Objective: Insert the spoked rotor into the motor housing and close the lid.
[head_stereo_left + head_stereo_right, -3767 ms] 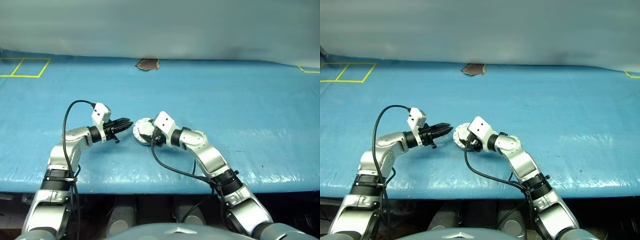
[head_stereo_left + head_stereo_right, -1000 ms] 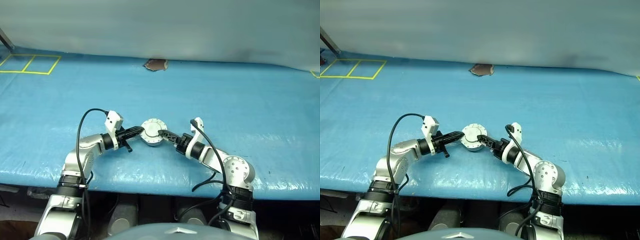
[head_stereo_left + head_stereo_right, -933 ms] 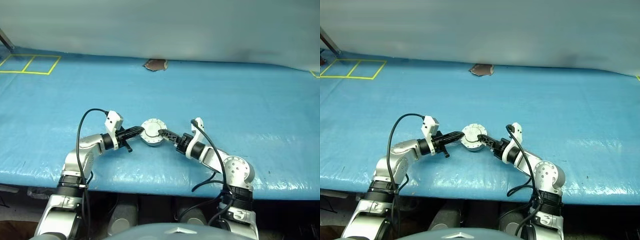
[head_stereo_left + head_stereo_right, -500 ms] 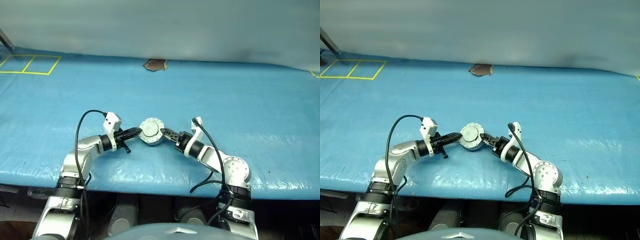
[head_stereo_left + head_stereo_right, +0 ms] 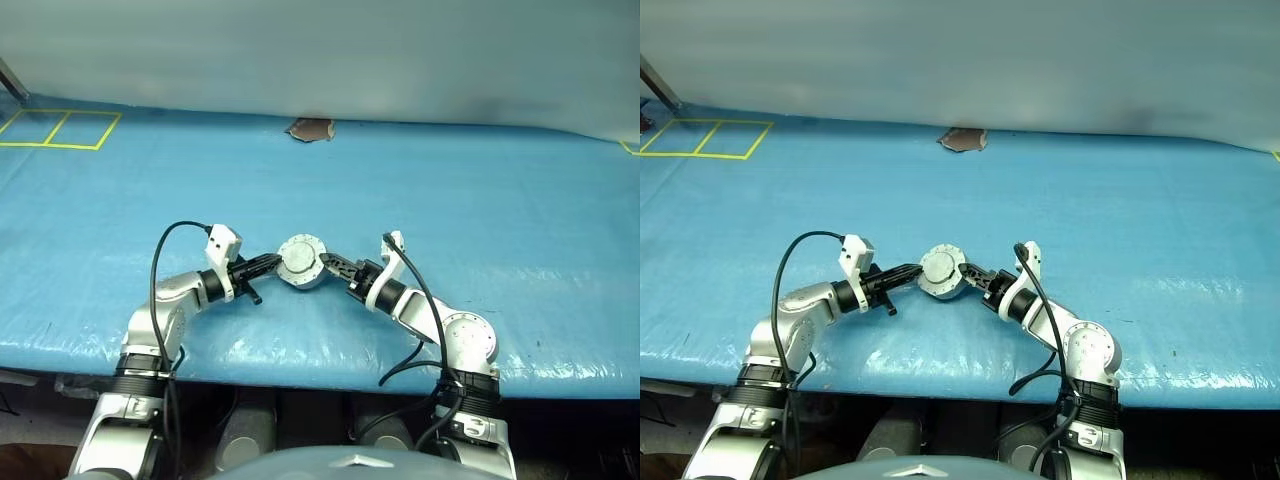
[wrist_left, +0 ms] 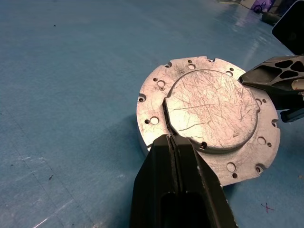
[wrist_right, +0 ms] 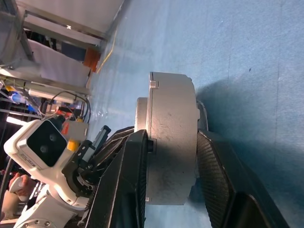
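Observation:
The motor housing [image 5: 299, 262] is a round silver body on the blue table between my two grippers. Its lid [image 6: 209, 118], a plain scratched silver disc ringed by small holes, lies on top of it. My left gripper [image 6: 169, 137] is shut, and its tips touch the edge of the lid's raised centre. From the other side my right gripper [image 7: 171, 137] is shut on the housing [image 7: 171, 104], one finger on the lid face and the other on the underside. The spoked rotor is hidden.
The blue table cover [image 5: 500, 200] spreads wide on all sides. A brown patch [image 5: 311, 128] sits at its far edge, and yellow tape squares [image 5: 60, 130] mark the back left. The table's front edge [image 5: 320, 352] runs just below both arms.
My right gripper has shut on the housing, which has shifted slightly to the left and tipped a little. The left gripper stays shut at the lid's edge.

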You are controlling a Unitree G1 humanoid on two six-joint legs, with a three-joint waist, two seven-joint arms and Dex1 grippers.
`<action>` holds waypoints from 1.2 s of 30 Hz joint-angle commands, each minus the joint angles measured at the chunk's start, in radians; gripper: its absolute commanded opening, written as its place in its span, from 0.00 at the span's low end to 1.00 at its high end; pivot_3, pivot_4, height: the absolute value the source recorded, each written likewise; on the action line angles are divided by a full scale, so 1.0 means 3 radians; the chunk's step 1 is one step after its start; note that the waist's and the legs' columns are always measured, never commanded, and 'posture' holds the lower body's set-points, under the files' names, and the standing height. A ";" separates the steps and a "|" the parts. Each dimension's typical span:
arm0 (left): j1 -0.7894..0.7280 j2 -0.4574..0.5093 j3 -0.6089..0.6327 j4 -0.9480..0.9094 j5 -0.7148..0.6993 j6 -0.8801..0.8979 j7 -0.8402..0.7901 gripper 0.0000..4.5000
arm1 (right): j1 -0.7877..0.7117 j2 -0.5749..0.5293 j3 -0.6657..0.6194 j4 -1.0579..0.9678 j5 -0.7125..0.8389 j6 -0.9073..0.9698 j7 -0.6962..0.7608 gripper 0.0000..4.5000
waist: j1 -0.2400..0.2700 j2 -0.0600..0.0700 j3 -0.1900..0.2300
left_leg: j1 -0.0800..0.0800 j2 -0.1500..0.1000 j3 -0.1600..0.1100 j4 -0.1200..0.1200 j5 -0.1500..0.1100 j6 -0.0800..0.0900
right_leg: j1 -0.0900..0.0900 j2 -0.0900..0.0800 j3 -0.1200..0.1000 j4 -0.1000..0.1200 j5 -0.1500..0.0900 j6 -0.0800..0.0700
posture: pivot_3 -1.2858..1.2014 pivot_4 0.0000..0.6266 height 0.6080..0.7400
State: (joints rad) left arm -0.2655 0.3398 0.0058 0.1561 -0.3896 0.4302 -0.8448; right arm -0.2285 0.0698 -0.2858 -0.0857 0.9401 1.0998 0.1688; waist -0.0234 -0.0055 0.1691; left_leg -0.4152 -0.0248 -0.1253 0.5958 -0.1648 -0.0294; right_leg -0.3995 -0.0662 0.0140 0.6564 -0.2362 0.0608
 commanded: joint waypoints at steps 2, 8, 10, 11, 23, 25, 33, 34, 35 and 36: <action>-0.0050 -0.0158 0.0363 -0.0097 -0.0441 0.0289 0.0181 0.00 | -0.0049 0.0332 -0.0240 0.0062 0.0388 -0.0221 -0.0233 0.27 | -0.0004 0.0000 0.0002 | -0.0010 0.0000 0.0000 0.0000 0.0001 0.0001 | -0.0009 0.0000 -0.0001 0.0000 0.0001 0.0001 | 0.52 0.24 1.00; -0.0045 -0.0277 0.0640 -0.0139 -0.0848 0.0668 0.0368 0.00 | -0.0139 0.0360 -0.0332 0.0015 0.0847 -0.0553 -0.0465 0.27 | -0.0020 0.0000 0.0003 | -0.0043 0.0000 0.0000 0.0001 0.0002 0.0004 | -0.0043 0.0005 -0.0002 0.0003 0.0014 0.0022 | 0.52 0.24 1.00; -0.0026 -0.0323 0.0703 -0.0142 -0.0961 0.0736 0.0392 0.00 | -0.0176 0.0366 -0.0339 -0.0014 0.0948 -0.0645 -0.0530 0.27 | -0.0037 0.0000 0.0005 | -0.0045 0.0000 0.0001 0.0002 0.0002 0.0004 | -0.0043 0.0005 -0.0001 0.0002 0.0015 0.0024 | 0.52 0.24 1.00; -0.0017 -0.0344 0.0726 -0.0146 -0.1013 0.0766 0.0393 0.00 | -0.0191 0.0366 -0.0339 -0.0028 0.0996 -0.0680 -0.0557 0.27 | -0.0046 0.0000 0.0006 | -0.0045 0.0000 0.0001 0.0002 0.0002 0.0004 | -0.0043 0.0005 -0.0001 0.0002 0.0015 0.0024 | 0.52 0.24 1.00; 0.0056 -0.1044 0.1281 -0.0145 -0.2207 0.1218 0.0768 0.66 | -0.0414 0.0264 -0.0275 -0.0310 0.1512 -0.1062 -0.0827 0.27 | -0.0078 0.0001 0.0008 | -0.0046 0.0003 0.0001 0.0005 0.0003 0.0004 | -0.0044 0.0010 0.0000 0.0004 0.0015 0.0024 | 0.52 0.24 1.00; 0.0049 -0.1083 0.1311 -0.0139 -0.2334 0.1293 0.0823 0.80 | -0.0427 0.0243 -0.0246 -0.0339 0.1562 -0.1080 -0.0861 0.27 | -0.0078 0.0001 0.0008 | -0.0045 0.0003 0.0001 0.0006 0.0003 0.0005 | -0.0043 0.0011 0.0000 0.0005 0.0016 0.0024 | 0.52 0.24 1.00; -0.0070 -0.1106 0.1272 -0.0032 -0.2849 0.1842 0.1034 1.00 | -0.0364 0.0204 -0.0062 -0.0486 0.1678 -0.1079 -0.0891 0.27 | -0.0082 0.0001 0.0008 | -0.0046 0.0003 0.0001 0.0011 0.0003 0.0005 | -0.0042 0.0011 0.0000 0.0007 0.0016 0.0024 | 0.52 0.24 1.00; -0.0090 -0.1123 0.1264 -0.0020 -0.2873 0.1856 0.1033 1.00 | -0.0346 0.0194 -0.0031 -0.0514 0.1682 -0.1066 -0.0879 0.27 | -0.0082 0.0001 0.0008 | -0.0046 0.0003 0.0001 0.0012 0.0003 0.0005 | -0.0042 0.0011 0.0000 0.0007 0.0016 0.0024 | 0.52 0.24 1.00; -0.0108 -0.1139 0.1263 -0.0008 -0.2902 0.1867 0.1036 1.00 | -0.0331 0.0187 -0.0003 -0.0536 0.1684 -0.1061 -0.0873 0.27 | -0.0081 0.0001 0.0008 | -0.0046 0.0003 0.0001 0.0012 0.0003 0.0005 | -0.0042 0.0011 0.0000 0.0007 0.0016 0.0024 | 0.52 0.24 1.00; -0.0120 -0.1154 0.1260 -0.0006 -0.2927 0.1876 0.1035 1.00 | -0.0316 0.0176 0.0017 -0.0553 0.1690 -0.1058 -0.0870 0.27 | -0.0080 0.0001 0.0008 | -0.0046 0.0003 0.0001 0.0012 0.0003 0.0005 | -0.0042 0.0011 0.0000 0.0007 0.0016 0.0024 | 0.52 0.24 1.00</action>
State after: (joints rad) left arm -0.2872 0.0004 0.3890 0.1567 -1.2341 0.9813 -0.5283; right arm -0.3172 0.1167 -0.3035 -0.1763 1.3960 0.7893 -0.1245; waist -0.0474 -0.0052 0.1714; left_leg -0.4290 -0.0238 -0.1249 0.5994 -0.1639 -0.0279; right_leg -0.4120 -0.0627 0.0142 0.6586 -0.2313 0.0678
